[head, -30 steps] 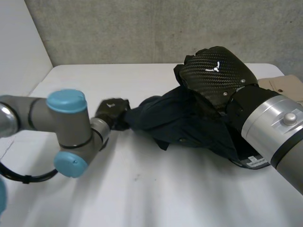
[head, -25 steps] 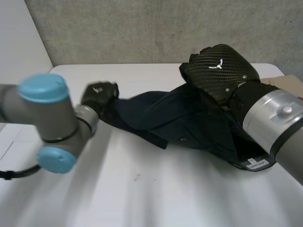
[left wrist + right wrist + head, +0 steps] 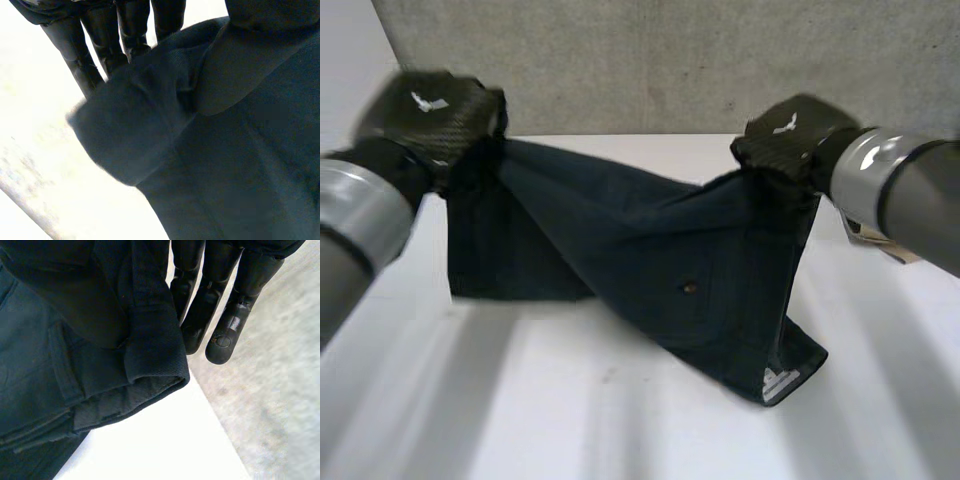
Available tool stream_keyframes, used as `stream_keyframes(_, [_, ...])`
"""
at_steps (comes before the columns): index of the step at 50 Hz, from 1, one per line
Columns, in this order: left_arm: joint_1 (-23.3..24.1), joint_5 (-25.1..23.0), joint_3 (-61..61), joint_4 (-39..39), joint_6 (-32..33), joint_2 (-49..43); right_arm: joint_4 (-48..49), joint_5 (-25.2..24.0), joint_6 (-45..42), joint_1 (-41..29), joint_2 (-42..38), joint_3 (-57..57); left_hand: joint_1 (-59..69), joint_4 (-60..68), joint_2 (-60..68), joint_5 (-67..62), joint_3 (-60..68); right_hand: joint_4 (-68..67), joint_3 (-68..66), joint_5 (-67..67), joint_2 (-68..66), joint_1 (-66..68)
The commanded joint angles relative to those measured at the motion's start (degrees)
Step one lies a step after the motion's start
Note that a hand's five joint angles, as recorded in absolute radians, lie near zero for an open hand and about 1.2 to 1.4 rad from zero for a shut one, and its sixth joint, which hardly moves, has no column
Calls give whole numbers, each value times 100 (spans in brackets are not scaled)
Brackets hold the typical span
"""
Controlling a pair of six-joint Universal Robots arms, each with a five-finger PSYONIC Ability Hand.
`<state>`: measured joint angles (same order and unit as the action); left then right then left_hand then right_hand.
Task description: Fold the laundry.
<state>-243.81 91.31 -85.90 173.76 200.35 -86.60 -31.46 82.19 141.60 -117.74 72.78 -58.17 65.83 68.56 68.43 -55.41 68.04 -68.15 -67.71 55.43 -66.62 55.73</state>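
Garment [image 3: 660, 250] bunched, shape unclear.

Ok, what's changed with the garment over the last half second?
Both hands spread apart: the left hand swung up toward the far left corner, while the right hand shifted right. The garment, bunched on the table before, is now pulled out between them, its lower end reaching the table. Both hands stay on it, and the beige cloth stays at the right edge.
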Motion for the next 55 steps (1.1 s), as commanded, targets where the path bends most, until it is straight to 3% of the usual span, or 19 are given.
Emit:
stream_keyframes(1, [-96,53,845,52,460,-1788,7,157,-106,15,-1353,1008,1417,1144,1157,-1459,1196,-1185,-1229,1457,-1338,2427])
stream_keyframes(5, [-79,71,1751,552,935,-2624,990,183,-89,6,-1907,1702,1417,1144,1157,-1459,1196,-1185,-1229,1457,-1338,2427])
stream_keyframes(9, [-70,54,2262,2219,1286,-2819,2632,218,-89,6,-2110,2151,1417,1144,1157,-1459,1196,-1185,-1229,1457,-1338,2427])
stream_keyframes(10, [-79,71,2271,3216,1365,-2758,3436,210,-106,-12,-2102,2221,1417,1144,1157,-1459,1196,-1185,-1229,1457,-1338,2427])
stream_keyframes(14, [-27,98,2131,5363,1393,-2381,5345,192,-28,-12,-1953,2222,1417,1144,1157,-1459,1196,-1185,-1229,1457,-1338,2427])
stream_keyframes(16, [17,98,2060,5572,1393,-2230,5868,166,16,-20,-1856,2196,1417,1144,1157,-1459,1196,-1185,-1229,1457,-1338,2427])
stream_keyframes(20, [176,124,1920,5187,1384,-2107,5967,8,157,-20,-1803,2231,1417,1144,1157,-1459,1196,-1185,-1229,1457,-1338,2427])
stream_keyframes(24, [193,308,1498,4510,1366,-2089,5423,-89,280,-20,-1820,2161,1417,1144,1157,-1459,1196,-1185,-1229,1457,-1338,2427])
stream_keyframes(32, [228,651,409,3657,1331,-2238,3666,-54,298,-64,-2207,1757,1417,1144,1157,-1459,1196,-1185,-1229,1457,-1338,2427])
stream_keyframes(36, [395,713,-5,3262,1322,-2729,2762,-45,219,-73,-2724,1344,1417,1144,1157,-1459,1196,-1185,-1229,1457,-1338,2427])
stream_keyframes(43, [774,1310,-172,1953,1287,-3442,1793,218,219,-73,-3244,983,1417,1144,1157,-1459,1196,-1185,-1229,1457,-1338,2427])
stream_keyframes(47, [782,1547,-304,1284,1243,-3373,1669,394,219,-12,-2982,378,1417,1144,1157,-1459,1196,-1185,-1229,1457,-1338,2427])
stream_keyframes(55, [852,1556,-1156,642,1182,-2117,1529,350,131,6,-1453,-1283,1417,1144,1157,-1459,1196,-1185,-1229,1457,-1338,2427])
